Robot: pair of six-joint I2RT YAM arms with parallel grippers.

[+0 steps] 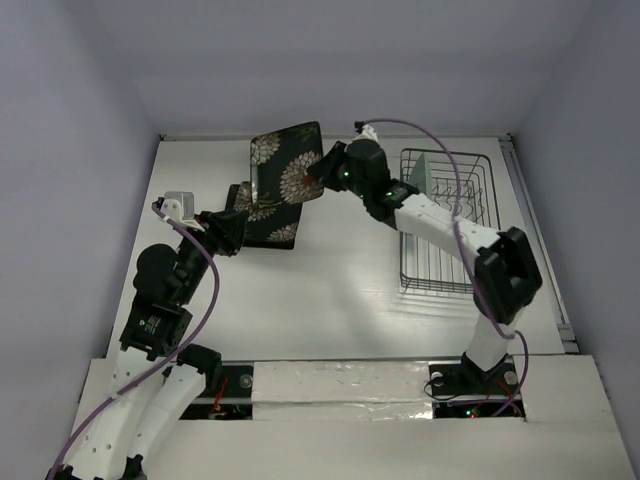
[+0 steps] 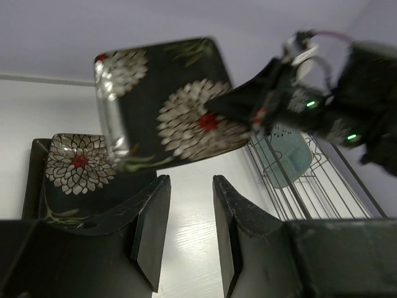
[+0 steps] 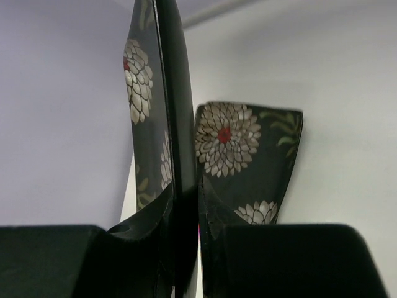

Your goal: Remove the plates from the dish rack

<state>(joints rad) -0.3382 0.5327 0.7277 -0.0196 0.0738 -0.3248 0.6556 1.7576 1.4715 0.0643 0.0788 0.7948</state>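
My right gripper (image 1: 318, 172) is shut on the edge of a black flower-patterned plate (image 1: 285, 162) and holds it tilted in the air over the table's back left. In the right wrist view the jaws (image 3: 185, 192) pinch this plate (image 3: 173, 124) edge-on. A second flower plate (image 1: 270, 225) lies flat below it, on top of another dark plate whose centre is hidden. My left gripper (image 1: 235, 228) is open and empty just beside this stack (image 2: 77, 164). A mint-green plate (image 1: 420, 172) stands in the wire dish rack (image 1: 445, 225) at the right.
The rack (image 2: 310, 186) with the mint plate (image 2: 285, 158) stands right of the held plate (image 2: 167, 99). The back wall rises close behind the plates. Purple cables hang from both arms. White table surface lies between the stack and the rack.
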